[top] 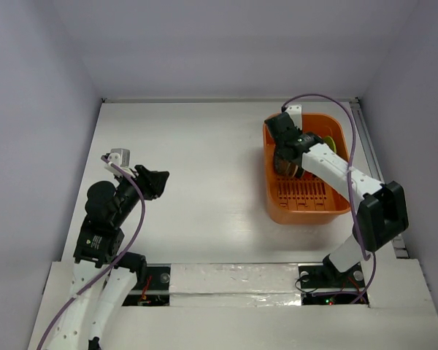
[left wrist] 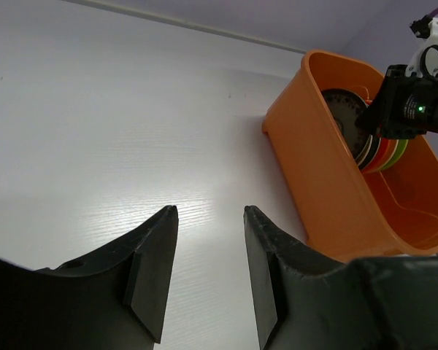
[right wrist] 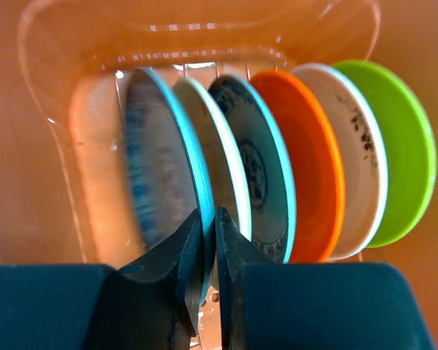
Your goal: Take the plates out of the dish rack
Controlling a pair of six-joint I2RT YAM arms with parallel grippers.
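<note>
RACK DUTY: The right gripper (right wrist: 210, 227) reaches into the orange dish rack (top: 306, 213) at the far right of the bench (top: 197, 160). It pinches the rim of the end plate (right wrist: 160, 168), a blue-green one w/ a cyan edge, one finger pressed to each face. Five more stand on edge in the slots alongside: the cream plate (right wrist: 220, 157) just beside it, then the patterned plate (right wrist: 259, 175), orange-red plate (right wrist: 314, 168), speckled plate (right wrist: 359, 157) & lime plate (right wrist: 394, 142). The left gripper (left wrist: 208, 281) hangs spread & empty over the bench, well apart from the rack.

No plate shows on the bench, so unloading looks barely begun. The step in hand appears to be drawing out that end plate. To do it well:

- **Hold:** make it firm first, since the pinch sits on a thin rim & the plate could pivot.
- **Lift:** go straight along the slot, no twist, as the cream plate is close enough to get dragged or tipped.
- **Exit:** clear the rack wall before swinging toward the bench, then set the plate down gently.

The end plate is blurred in the wrist view, so its exact seat in the slot can't be told.
</note>
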